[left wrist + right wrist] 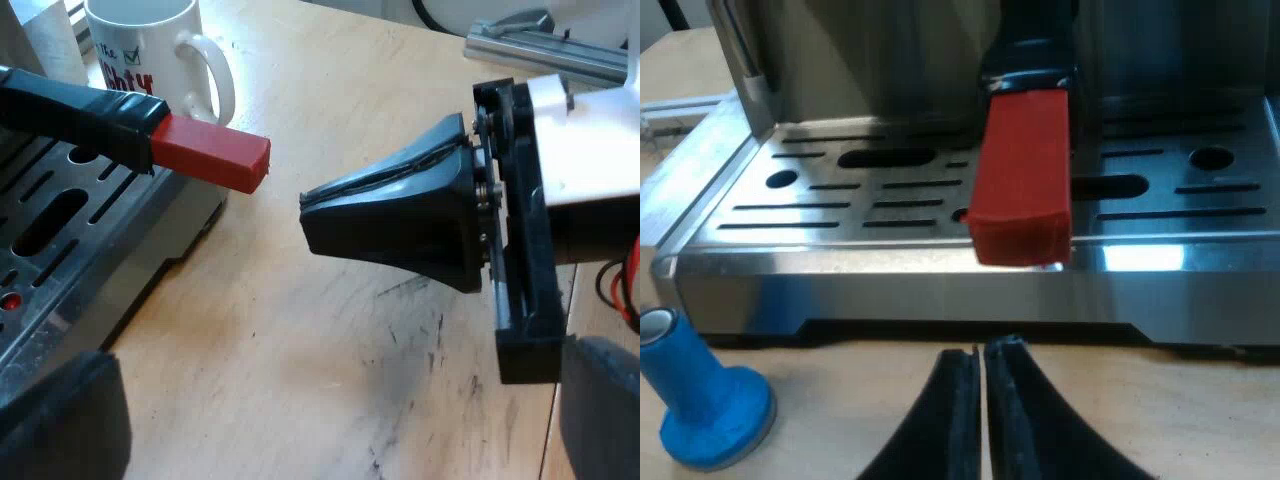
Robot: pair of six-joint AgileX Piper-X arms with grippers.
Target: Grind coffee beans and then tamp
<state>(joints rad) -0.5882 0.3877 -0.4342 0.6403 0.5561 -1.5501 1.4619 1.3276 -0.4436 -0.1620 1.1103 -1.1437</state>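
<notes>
Holder handle (1028, 120) juts from the espresso machine (880, 60) over the slotted tray (870, 205), its metal end cut off. Scuffed pale wooden surface (300, 350) carries a blue tamper (705, 400) and a half-seen mug (160, 60). Right hand (982, 365), fingers together and empty, faces the red end (212, 158); left hand (330, 400) has its fingers wide apart.

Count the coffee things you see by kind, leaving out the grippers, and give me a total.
Espresso machine: 1
Holder with red-ended handle: 1
Blue tamper: 1
Mug: 1
Total: 4
</notes>
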